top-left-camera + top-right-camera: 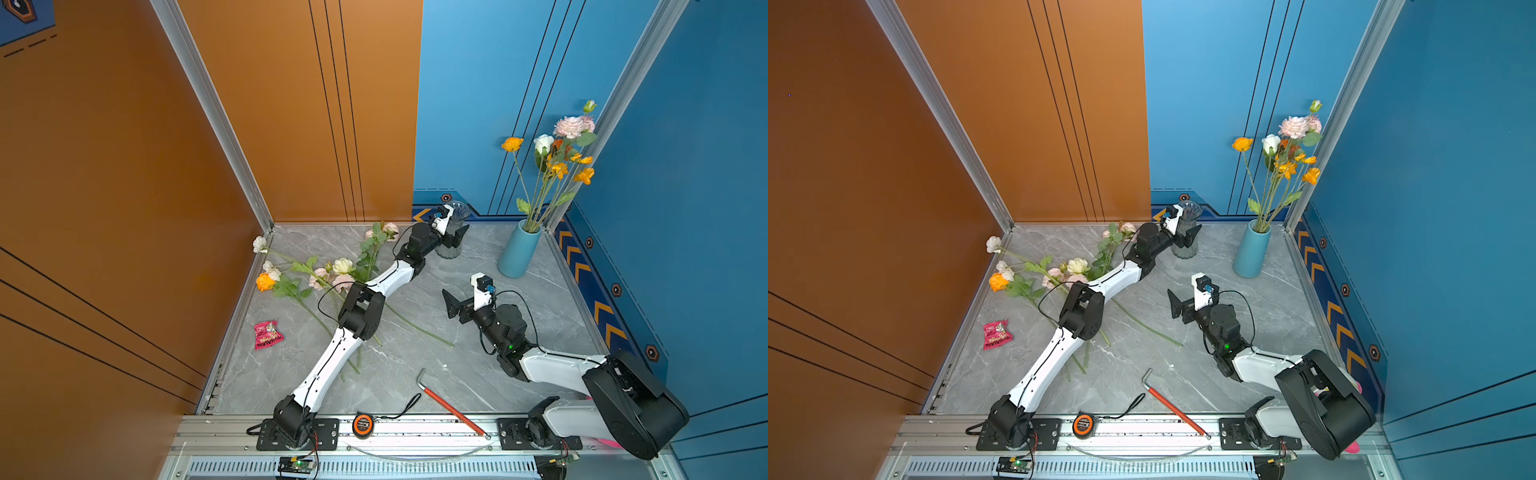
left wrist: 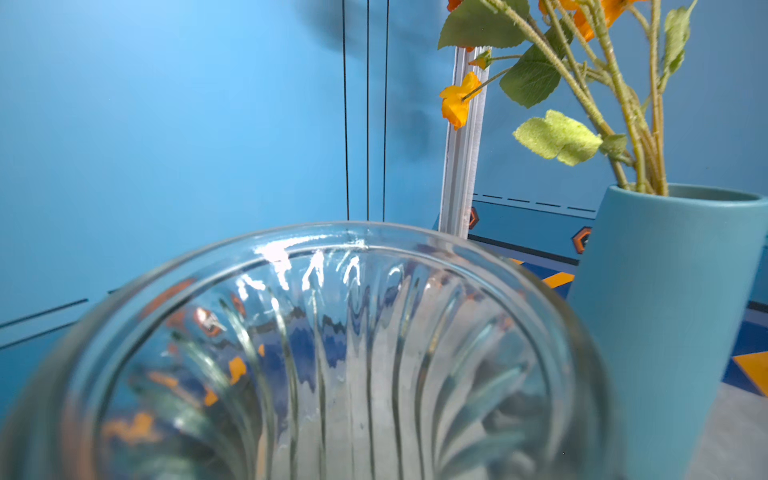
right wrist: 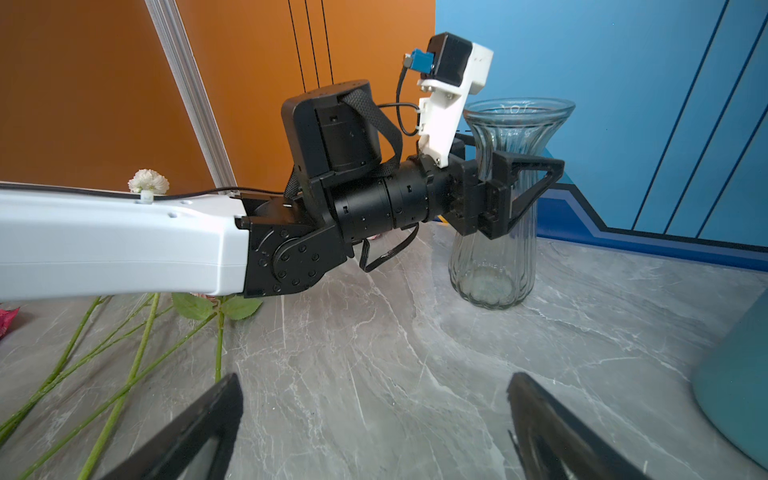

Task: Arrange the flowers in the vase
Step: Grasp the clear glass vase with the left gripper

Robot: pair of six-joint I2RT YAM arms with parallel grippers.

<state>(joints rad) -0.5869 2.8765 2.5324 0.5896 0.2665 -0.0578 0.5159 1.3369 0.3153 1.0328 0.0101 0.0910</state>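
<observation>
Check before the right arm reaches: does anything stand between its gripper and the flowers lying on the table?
Yes: the left arm stretches over the flowers, between the right gripper and the blooms. Only the stem ends poke out, unobstructed.

Left arm (image 1: 390,276) crossing flowers (image 1: 343,266), stems at table (image 1: 424,291) centre

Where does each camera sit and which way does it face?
Top view: high over the front rail, looking down at the table; both arms, left gripper, right gripper.
Top view: alongside, same direction, same arms; flowers lying.
Left wrist: on the left arm, facing the glass vase and blue vase; no robot part shows.
Right wrist: on the right arm, facing the left arm; its own fingers show.
Shared: glass vase, in all four.
</observation>
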